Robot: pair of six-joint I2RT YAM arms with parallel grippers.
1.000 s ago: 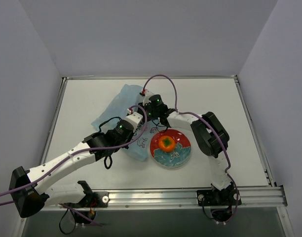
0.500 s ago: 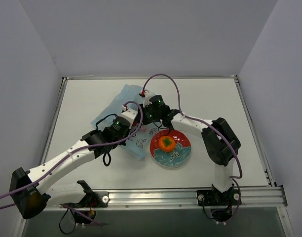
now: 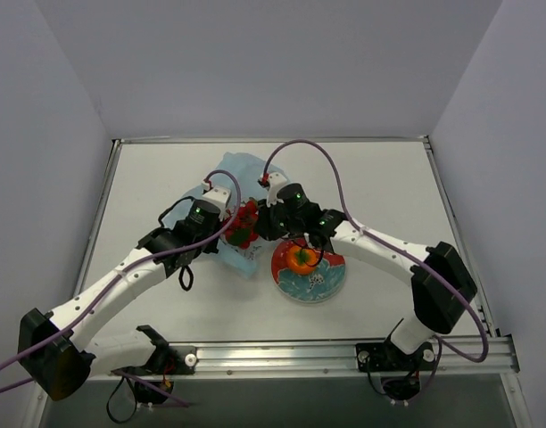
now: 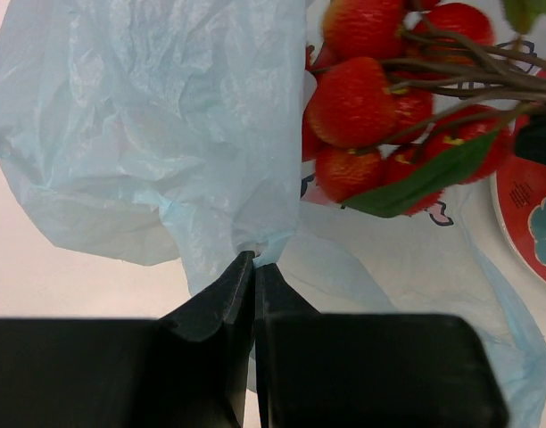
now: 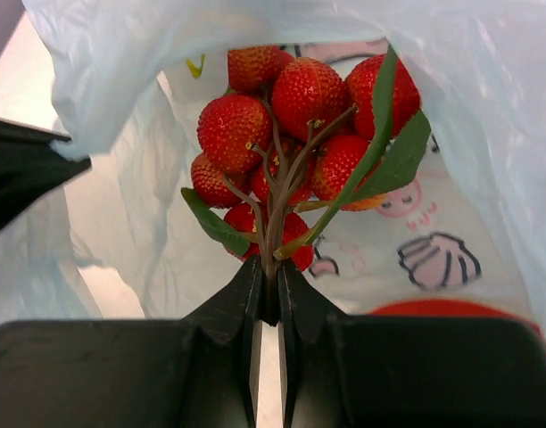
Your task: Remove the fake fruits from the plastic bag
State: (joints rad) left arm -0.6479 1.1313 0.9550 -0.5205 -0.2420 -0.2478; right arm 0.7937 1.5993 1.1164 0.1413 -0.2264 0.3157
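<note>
Since the job was to empty the bag, each arm had taken a part of its own. Nearest the arm bases sat the plate, red with a teal pattern, and on it rested the orange fruit, already out of the bag and close under the right arm's wrist.

A little farther in, the right gripper was clamped on the brown stem of the berry cluster, with the red berries and green leaves fanning out beyond the fingertips. Holding it by the stalk looked the surer choice, as the berries are round and glossy and would likely slip. The cluster sat at the mouth of the bag, and thin blue film arched over it in the right wrist view. I judged it partly out but not yet clear.

Just to its left, the left gripper was pinched together on a gathered fold of the bag. That seemed meant to anchor the film, so the fruit could come free without dragging the bag along.

Beyond both grippers, the rest of the bag lay crumpled on the table toward the far left. Whether more fruit lay inside could not be told.
</note>
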